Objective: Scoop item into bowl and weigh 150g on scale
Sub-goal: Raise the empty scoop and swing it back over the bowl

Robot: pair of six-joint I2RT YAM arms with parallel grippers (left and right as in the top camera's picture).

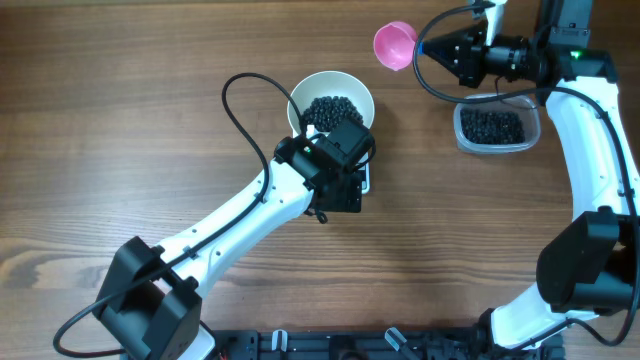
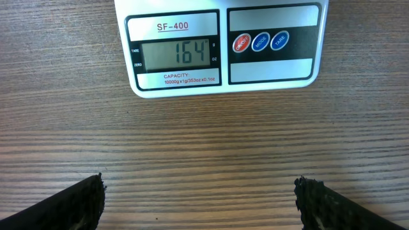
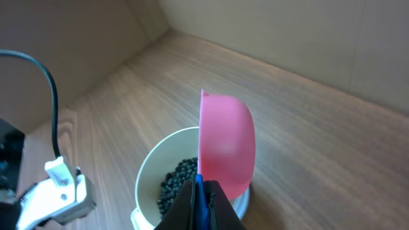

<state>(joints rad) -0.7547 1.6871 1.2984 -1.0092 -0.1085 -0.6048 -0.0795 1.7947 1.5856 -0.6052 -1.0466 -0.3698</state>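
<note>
The left gripper [image 2: 199,186] hangs low over the table [image 2: 204,137] just in front of the scale [image 2: 223,48]; its jaws stand spread as wide as they go, one of its dark fingers [image 2: 83,204] at each lower corner of the wrist view, and nothing but bare wood lies between them; it has hold of nothing. The scale's display [image 2: 176,55] reads 164; three round buttons [image 2: 261,42], one red and two blue, sit to the right of it.

From overhead the left wrist covers most of the scale; the bowl [image 1: 303,86] shows just beyond the wrist, and the beans [image 1: 333,108] form a dark heap inside it; whether the bowl rests on the scale cannot be told from that view.

The right gripper [image 3: 200,186] is closed tight on the thin blue handle [image 3: 199,204] of the pink scoop [image 3: 227,150]; the scoop is turned on its side, its rounded back showing in the wrist view, with the bowl and its beans behind and below it. Overhead, the scoop sits up and to the right of the bowl, near but apart from its rim.

The clear tub [image 1: 460,128] stands well to the right of the bowl, under the right arm; more beans lie in it.
</note>
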